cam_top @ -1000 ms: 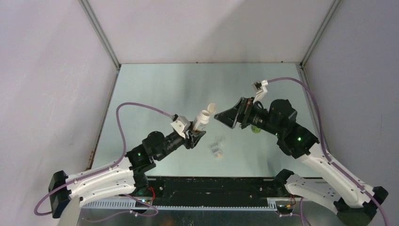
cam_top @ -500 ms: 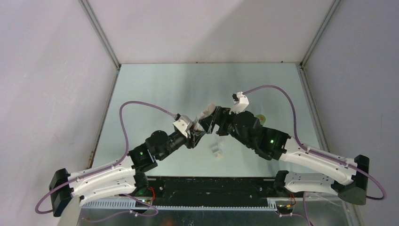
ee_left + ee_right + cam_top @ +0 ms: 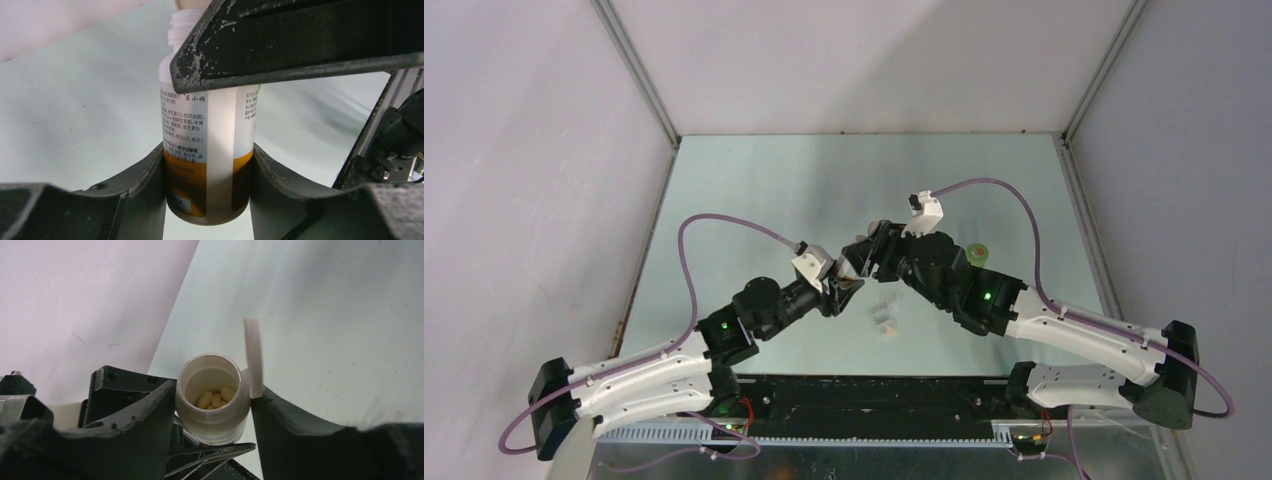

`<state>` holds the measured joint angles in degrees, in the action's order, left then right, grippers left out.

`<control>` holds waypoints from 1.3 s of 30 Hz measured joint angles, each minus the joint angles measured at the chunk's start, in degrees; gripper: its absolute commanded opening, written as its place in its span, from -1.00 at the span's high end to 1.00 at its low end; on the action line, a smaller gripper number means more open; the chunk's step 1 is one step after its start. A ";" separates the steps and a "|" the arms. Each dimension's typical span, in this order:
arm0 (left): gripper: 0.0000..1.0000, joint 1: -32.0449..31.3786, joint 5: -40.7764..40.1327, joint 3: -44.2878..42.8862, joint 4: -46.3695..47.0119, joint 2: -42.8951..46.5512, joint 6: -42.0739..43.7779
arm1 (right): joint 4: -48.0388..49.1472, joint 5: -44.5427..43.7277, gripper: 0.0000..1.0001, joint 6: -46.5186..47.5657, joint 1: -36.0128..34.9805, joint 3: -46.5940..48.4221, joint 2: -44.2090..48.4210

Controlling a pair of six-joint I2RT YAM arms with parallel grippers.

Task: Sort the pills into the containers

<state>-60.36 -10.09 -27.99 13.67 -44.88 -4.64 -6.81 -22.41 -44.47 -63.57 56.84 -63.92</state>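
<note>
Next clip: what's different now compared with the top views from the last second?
The right gripper swung in leftward from the right side to the bottle and now straddles its mouth, with the jaws narrowing; whether it grips yet is unclear. Unchanged: the left gripper stays clamped on the bottle's body, the lid is flipped open, and the pill box lies where it was.

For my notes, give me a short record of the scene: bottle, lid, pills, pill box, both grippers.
pill bottle: white, orange band, clamped low by left gripper
lid: flipped open on its hinge
pills: yellow, several in the bottle
right gripper: straddles the bottle's neck; grip unclear
pill box: on the table, apart from both grippers
</note>
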 measured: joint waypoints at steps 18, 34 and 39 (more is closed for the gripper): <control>-0.67 5.81 11.78 -0.44 0.11 2.54 -8.13 | 3.56 27.08 0.45 14.71 9.77 -0.39 2.38; -0.26 10.43 37.00 -1.40 4.57 0.59 -16.48 | 5.99 56.89 0.40 23.21 17.20 -2.10 4.55; -0.06 10.58 39.69 -1.66 5.18 -0.74 -17.70 | 7.48 59.52 0.40 24.02 17.20 -2.54 4.55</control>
<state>-49.78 29.61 -29.65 18.85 -45.63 -22.35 0.67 37.10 -20.45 -46.37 54.30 -59.37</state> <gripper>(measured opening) 0.621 0.531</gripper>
